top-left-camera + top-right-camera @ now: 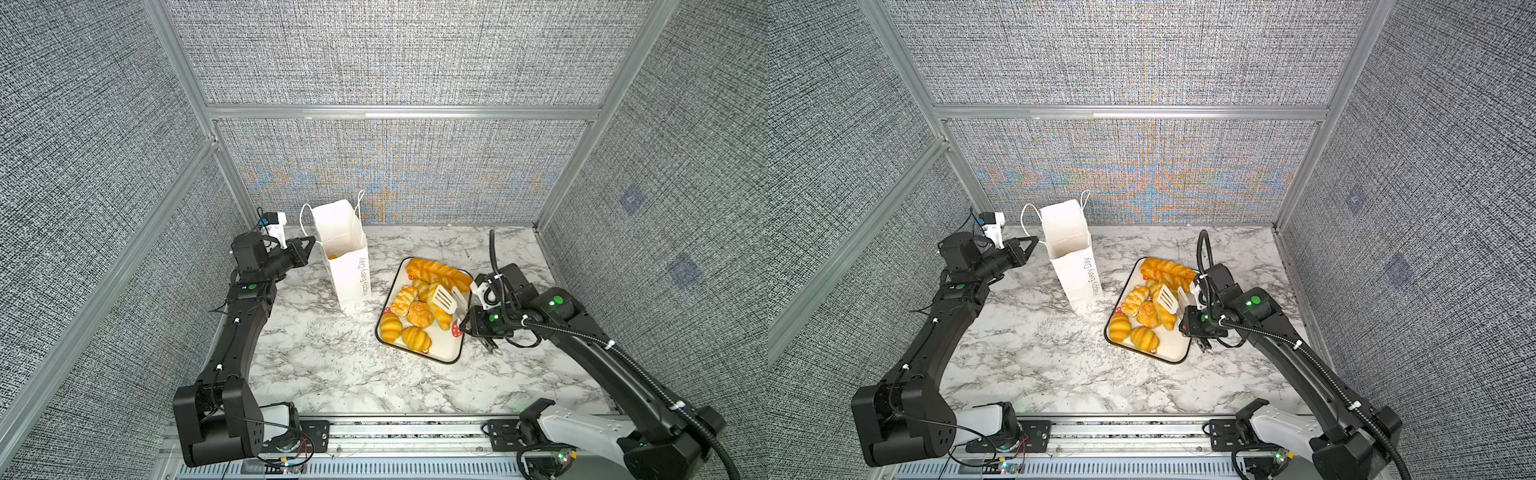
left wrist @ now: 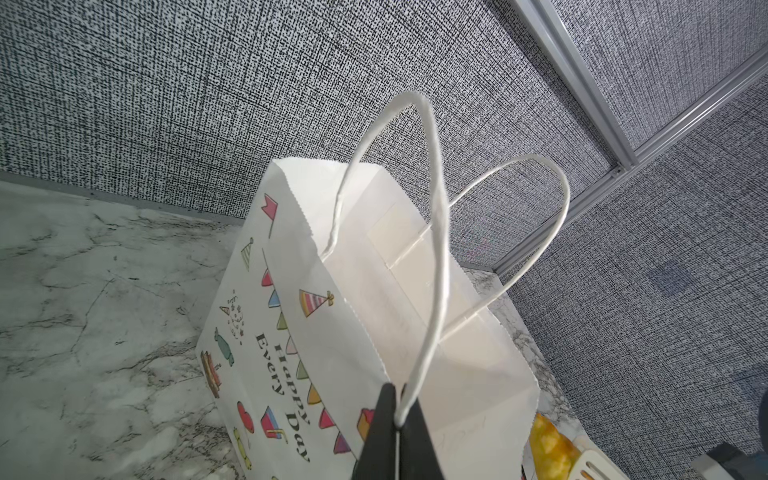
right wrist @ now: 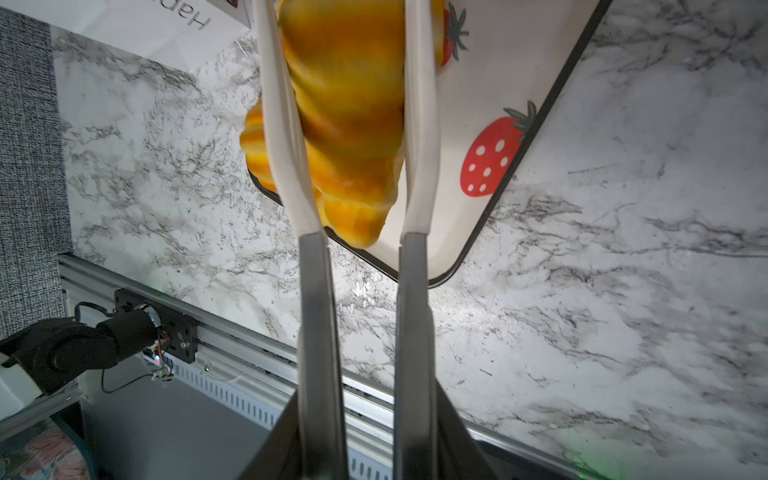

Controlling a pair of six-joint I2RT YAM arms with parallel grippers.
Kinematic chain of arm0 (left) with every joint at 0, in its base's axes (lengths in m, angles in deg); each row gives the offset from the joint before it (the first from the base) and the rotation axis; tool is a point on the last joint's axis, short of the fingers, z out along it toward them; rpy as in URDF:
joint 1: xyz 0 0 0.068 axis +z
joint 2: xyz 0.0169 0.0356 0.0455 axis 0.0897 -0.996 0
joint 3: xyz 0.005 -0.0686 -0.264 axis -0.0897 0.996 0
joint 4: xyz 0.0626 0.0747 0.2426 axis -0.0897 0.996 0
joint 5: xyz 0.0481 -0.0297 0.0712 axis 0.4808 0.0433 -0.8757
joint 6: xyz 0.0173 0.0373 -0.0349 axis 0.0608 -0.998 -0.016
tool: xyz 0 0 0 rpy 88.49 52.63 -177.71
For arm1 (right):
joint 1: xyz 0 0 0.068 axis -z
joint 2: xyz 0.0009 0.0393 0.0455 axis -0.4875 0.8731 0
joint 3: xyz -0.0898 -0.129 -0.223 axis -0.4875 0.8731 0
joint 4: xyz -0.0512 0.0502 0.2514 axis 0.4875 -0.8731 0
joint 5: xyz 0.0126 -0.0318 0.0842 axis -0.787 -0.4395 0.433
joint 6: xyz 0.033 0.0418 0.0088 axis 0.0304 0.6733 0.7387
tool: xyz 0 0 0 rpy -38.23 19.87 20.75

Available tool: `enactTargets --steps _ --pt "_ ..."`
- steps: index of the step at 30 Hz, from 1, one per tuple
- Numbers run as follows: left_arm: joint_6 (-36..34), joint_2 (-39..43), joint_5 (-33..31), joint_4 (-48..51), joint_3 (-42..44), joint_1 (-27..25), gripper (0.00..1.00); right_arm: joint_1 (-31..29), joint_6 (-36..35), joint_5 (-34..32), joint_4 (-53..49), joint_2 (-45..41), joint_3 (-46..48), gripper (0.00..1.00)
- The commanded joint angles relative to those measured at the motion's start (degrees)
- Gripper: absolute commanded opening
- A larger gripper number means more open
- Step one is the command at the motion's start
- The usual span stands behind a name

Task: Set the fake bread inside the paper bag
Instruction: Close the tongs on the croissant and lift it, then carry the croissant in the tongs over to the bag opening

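Note:
The white paper bag [image 1: 347, 266] [image 1: 1077, 266] [image 2: 374, 332] stands upright and open at the back left. My left gripper [image 1: 312, 241] [image 1: 1034, 240] [image 2: 398, 419] is shut on one of its cord handles [image 2: 432, 291]. A speck of orange [image 1: 332, 257] shows inside the bag. Several pieces of fake bread [image 1: 419, 313] [image 1: 1144, 337] lie on the strawberry-print tray [image 1: 446, 353] [image 1: 1171, 353]. My right gripper [image 1: 467, 321] [image 1: 1185, 321] [image 3: 368, 436] is shut on white slotted tongs [image 1: 444, 300] [image 3: 316, 291]. The tongs clamp a croissant [image 3: 349, 104] over the tray.
A long braided loaf [image 1: 436, 270] lies along the tray's far edge. The marble table [image 1: 332, 365] is walled by grey fabric panels on three sides. An aluminium rail [image 1: 407, 432] runs along the front edge between the arm bases.

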Motion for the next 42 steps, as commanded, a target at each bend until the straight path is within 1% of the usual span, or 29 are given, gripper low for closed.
enactTargets --steps 1,5,11,17,22,29,42 --pt "-0.19 -0.26 0.48 -1.27 0.23 0.01 0.00 -0.04 -0.38 0.03 3.88 1.15 -2.40 0.36" --pt "-0.26 -0.04 0.48 -1.31 0.15 0.02 0.00 -0.04 0.10 -0.81 7.01 2.05 -5.86 0.36" --pt "-0.29 -0.10 0.54 -1.23 0.06 0.02 0.00 -0.04 1.97 -0.82 15.13 2.18 -7.85 0.36" --pt "-0.15 -0.10 0.65 -1.24 0.06 0.01 0.00 -0.12 1.34 1.79 18.60 5.92 -14.80 0.36" --pt "-0.11 -0.05 0.74 -1.45 0.19 0.01 0.00 -1.23 0.42 4.37 21.04 11.09 -21.57 0.36" --pt "0.07 -0.10 1.09 -1.74 0.19 0.03 0.00 -4.71 -1.26 5.63 21.38 18.60 -31.54 0.36" --pt "0.07 0.29 1.09 -1.76 0.21 0.06 0.00 -10.84 -3.51 6.85 18.82 32.55 -49.38 0.36"
